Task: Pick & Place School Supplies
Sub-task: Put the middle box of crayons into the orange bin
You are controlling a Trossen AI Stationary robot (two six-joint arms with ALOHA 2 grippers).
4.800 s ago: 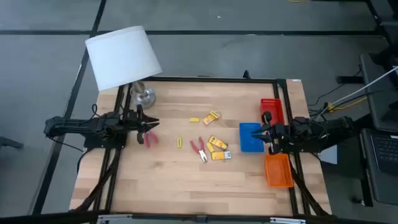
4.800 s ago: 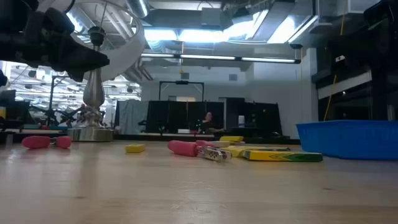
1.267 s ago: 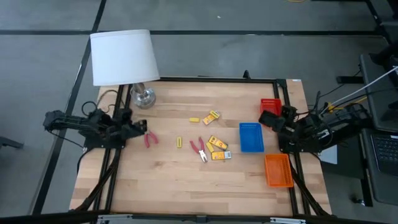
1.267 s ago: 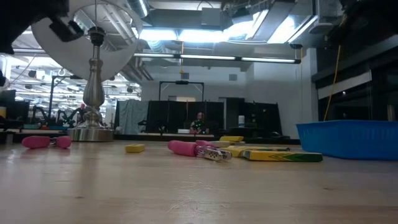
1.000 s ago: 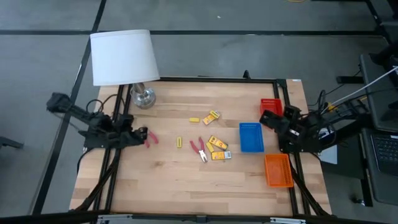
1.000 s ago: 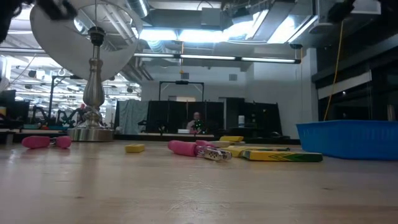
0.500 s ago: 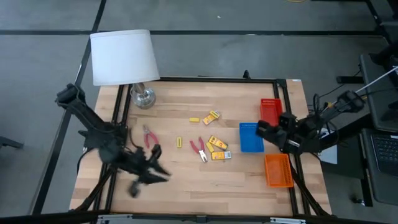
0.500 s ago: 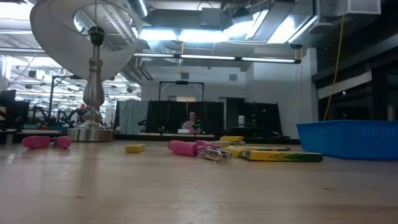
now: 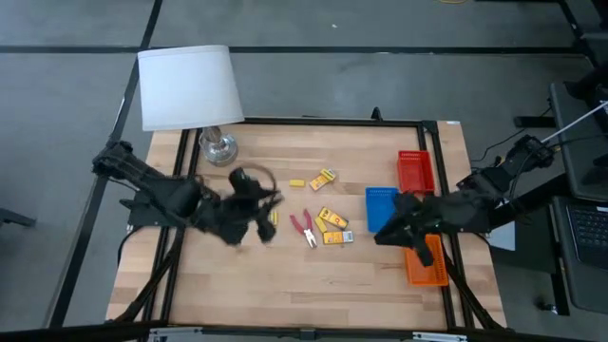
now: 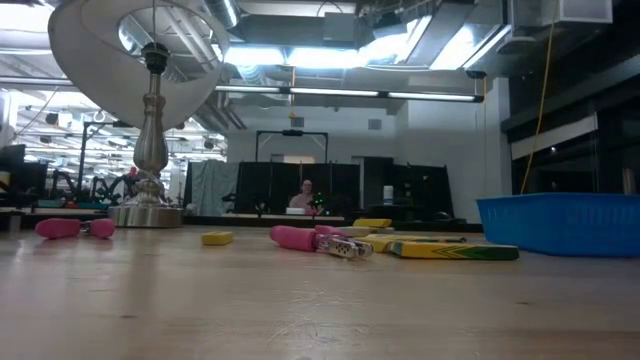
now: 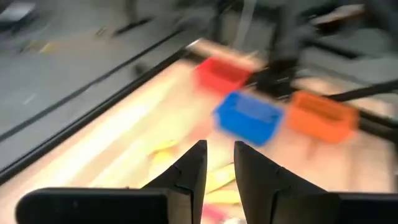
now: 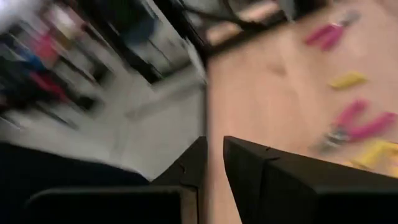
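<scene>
Left claw (image 9: 263,220) above the counter (image 9: 285,285), left of centre, fingers (image 11: 189,171) drawn almost together with only a thin slit between, nothing gripped. Blurred in the high view, so exact height above the wood not readable. Just right of it, a pair of red-handled pliers (image 9: 304,227) lying flat, silver tip toward the near edge. Touching or nearly touching those on the right, a small cluster of yellow packs (image 9: 332,226). Farther back, a single yellow pack (image 9: 325,177) with a small yellow piece (image 9: 297,183) just left of it. At counter level, far left, a second red-handled tool (image 10: 62,228) lying near the lamp (image 9: 186,85).

Right claw (image 9: 385,235) out over the near left corner of the blue tray (image 9: 383,201), likewise almost closed and empty, a narrow gap showing between its fingers (image 12: 189,168). Beyond it to the right, the orange tray (image 9: 429,266) at the near right edge; red tray (image 9: 413,171) behind, at the far right. All three trays seemingly without supplies inside, every item lying on the bare wood. In the room behind, a person (image 10: 300,200).
</scene>
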